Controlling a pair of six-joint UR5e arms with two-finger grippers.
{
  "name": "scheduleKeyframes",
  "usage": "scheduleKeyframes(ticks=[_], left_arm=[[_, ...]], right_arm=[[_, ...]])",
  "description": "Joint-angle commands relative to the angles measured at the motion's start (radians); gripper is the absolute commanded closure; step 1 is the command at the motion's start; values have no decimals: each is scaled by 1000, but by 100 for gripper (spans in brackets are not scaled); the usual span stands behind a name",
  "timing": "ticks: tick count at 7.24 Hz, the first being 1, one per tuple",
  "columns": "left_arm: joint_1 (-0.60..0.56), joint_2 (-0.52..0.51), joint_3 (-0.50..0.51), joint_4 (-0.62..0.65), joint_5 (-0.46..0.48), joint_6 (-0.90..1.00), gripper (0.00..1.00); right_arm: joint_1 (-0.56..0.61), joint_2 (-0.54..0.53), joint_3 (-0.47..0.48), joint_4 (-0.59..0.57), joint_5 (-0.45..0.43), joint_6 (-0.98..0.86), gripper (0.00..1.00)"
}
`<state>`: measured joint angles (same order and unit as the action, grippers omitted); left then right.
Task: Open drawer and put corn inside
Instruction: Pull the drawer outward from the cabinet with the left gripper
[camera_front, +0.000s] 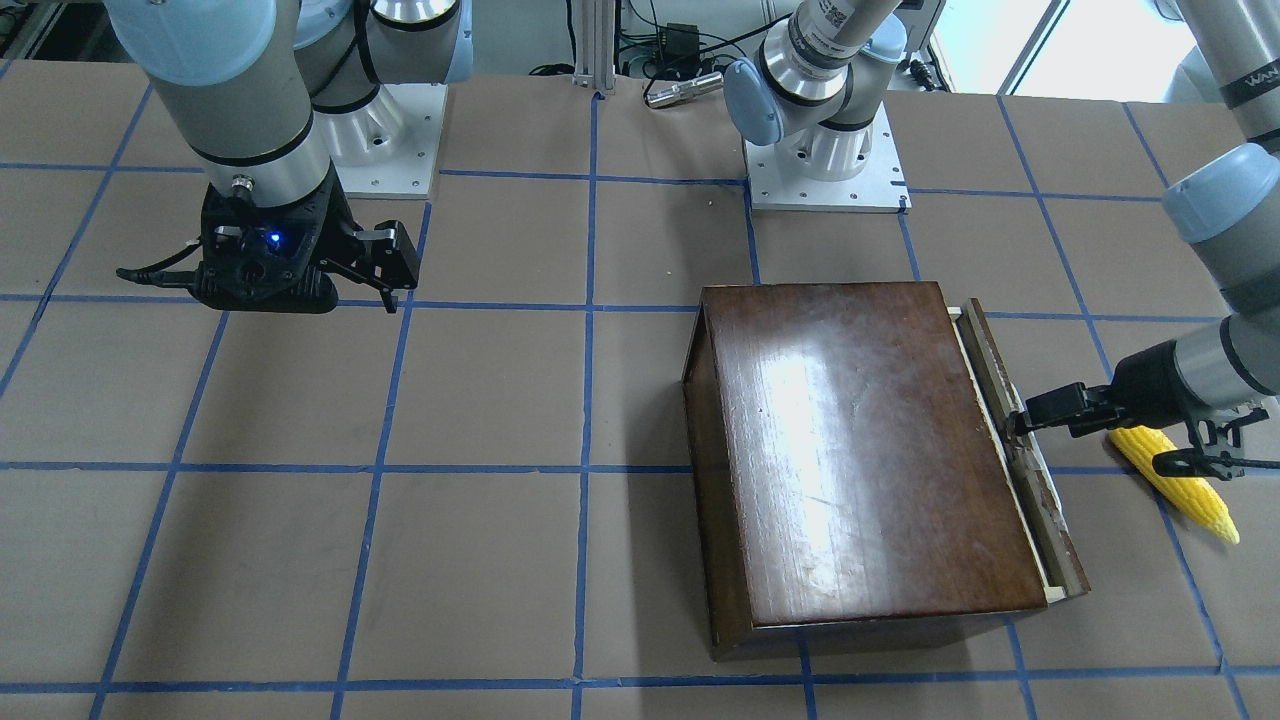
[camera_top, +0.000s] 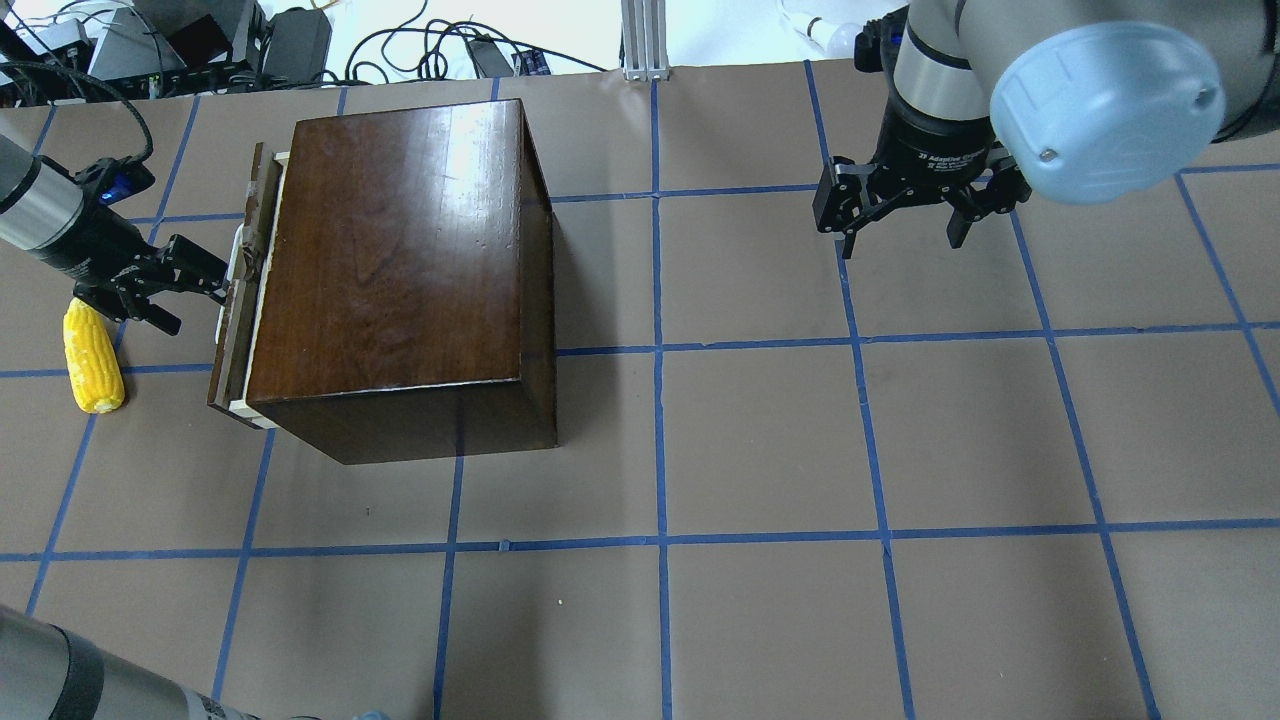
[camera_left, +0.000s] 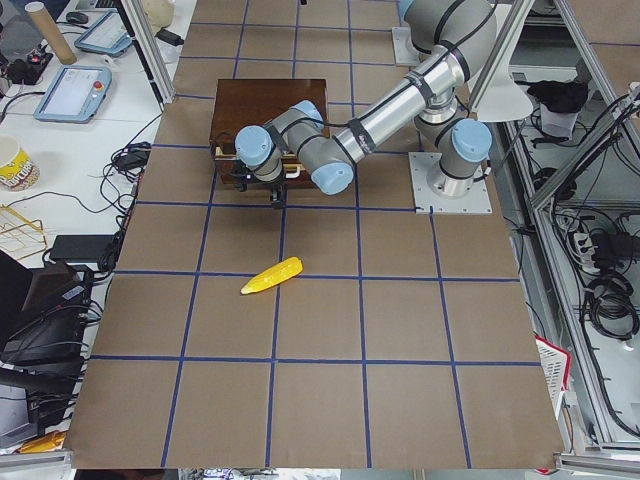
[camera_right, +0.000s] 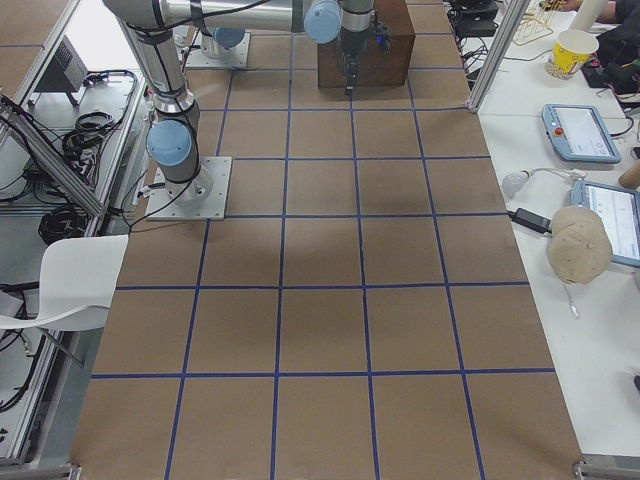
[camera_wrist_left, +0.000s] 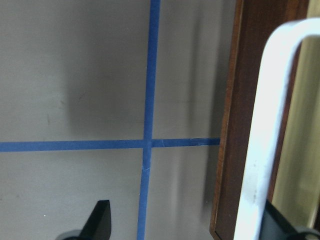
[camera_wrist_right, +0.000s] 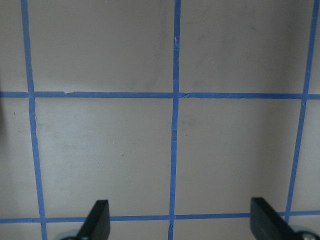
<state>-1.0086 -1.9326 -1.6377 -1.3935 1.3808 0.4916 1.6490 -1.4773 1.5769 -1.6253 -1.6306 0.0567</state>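
The table (camera_top: 760, 440) is a flat brown surface ruled into squares by blue tape. Past its far edge lie cables and electronics. From the right side view, a bench along the table carries 2 tablets (camera_right: 582, 132) and 1 paper cup (camera_right: 573, 52), and 1 white chair (camera_right: 70, 285) stands on the robot's side.

There are 2 arms, 1 box, 1 drawer and 1 corn cob. The glossy dark-brown box (camera_top: 400, 260) sits on the robot's left half of the table. Its drawer (camera_top: 240, 330) is out by a sliver, with a thin strip of pale wood showing between the worn front panel and the box.

The left gripper (camera_top: 190, 285) is level with that panel, fingers apart. The white handle (camera_wrist_left: 265, 140) sits between them, close against 1 finger and not clamped.

The corn (camera_top: 92, 360) lies on the table just beside the left gripper, outside the drawer and apart from its front.

The right gripper (camera_top: 900, 243) hangs over bare table, well away from the box, fingers spread and holding nothing.
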Motion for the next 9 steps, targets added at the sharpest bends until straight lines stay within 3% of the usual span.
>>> scheduleKeyframes(ticks=[1, 9], left_arm=[[22, 0, -4, 7, 4, 4, 0], [93, -2, 1, 8, 4, 50, 0]], right_arm=[[0, 0, 0, -1, 0, 0, 0], [0, 0, 0, -1, 0, 0, 0]])
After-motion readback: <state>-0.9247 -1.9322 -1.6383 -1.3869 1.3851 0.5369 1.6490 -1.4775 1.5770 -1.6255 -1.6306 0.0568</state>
